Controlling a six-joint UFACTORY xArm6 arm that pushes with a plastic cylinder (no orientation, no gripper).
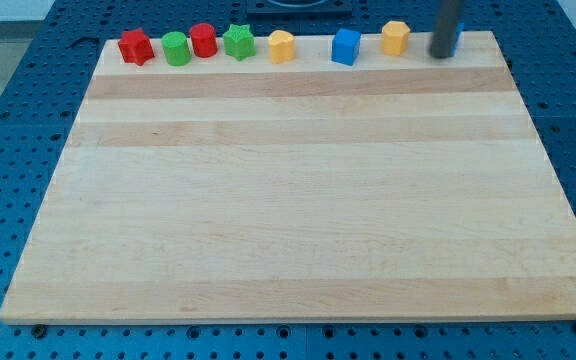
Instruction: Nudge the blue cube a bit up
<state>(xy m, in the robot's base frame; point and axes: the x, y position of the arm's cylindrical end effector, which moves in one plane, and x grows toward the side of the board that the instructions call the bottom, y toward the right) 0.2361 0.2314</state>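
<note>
Along the wooden board's (298, 200) twelve o'clock edge: red star block (136, 46), green cylinder (175, 48), red cylinder (203, 41), green star (238, 42), yellow block (282, 46), blue cube (346, 46), yellow block (396, 38). My tip (441, 55), a bare rod holding nothing, is moving at the cube's three o'clock, apart; it likely needs to reach six o'clock.

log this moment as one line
tip: top right, right of yellow block | blue cube: top row, untouched, between two yellow blocks | contact: none | nudge: not started
</note>
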